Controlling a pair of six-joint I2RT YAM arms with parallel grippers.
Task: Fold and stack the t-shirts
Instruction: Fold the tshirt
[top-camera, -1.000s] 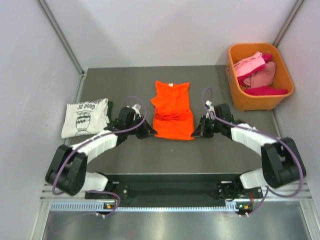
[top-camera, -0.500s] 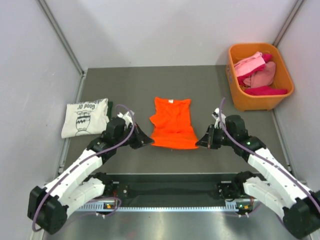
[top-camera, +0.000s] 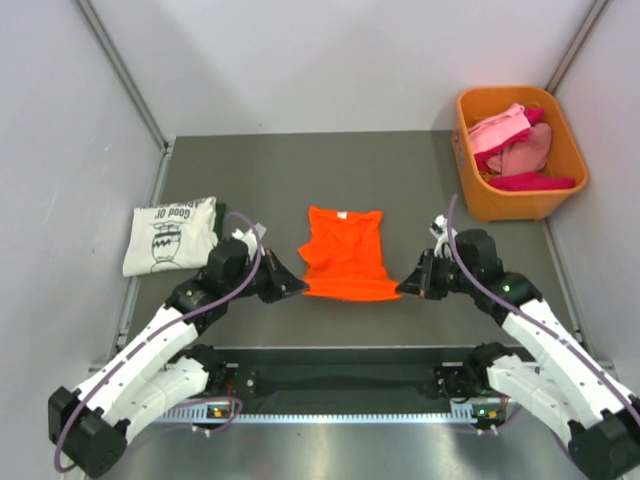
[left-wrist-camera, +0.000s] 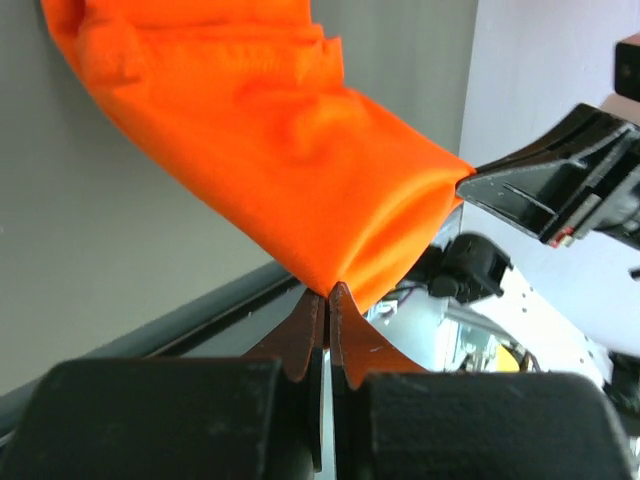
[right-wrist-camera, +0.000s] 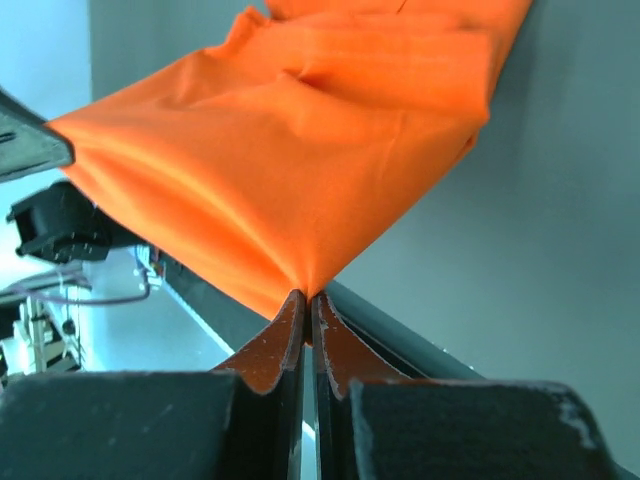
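so the orange tee (top-camera: 345, 255) lies spread on the dark table (top-camera: 400, 165), collar at the far end, hem toward the arm bases. the left gripper (top-camera: 299, 288) sits right at the tee's near left corner and the right gripper (top-camera: 404, 287) right at its near right corner, so the shirt is strung between the two.

both are pinched tight on the cloth. in the left wrist view the fingers (left-wrist-camera: 300, 330) meet with orange fabric bunched into the tips and that corner raised off the table. the right wrist view shows the same thing, cloth fanning out from the closed tips. the hem between the two corners looks pulled fairly straight. the far part of the tee lies flat, with some wrinkles across the middle.

a folded white tee (top-camera: 170, 235) with black print lies well to the left of the orange tee, not touching it. the orange plastic bin (top-camera: 520, 205) sits off to the tee's right and farther back, with a pile of tees (top-camera: 512, 145) in pink, red and magenta heaped inside.
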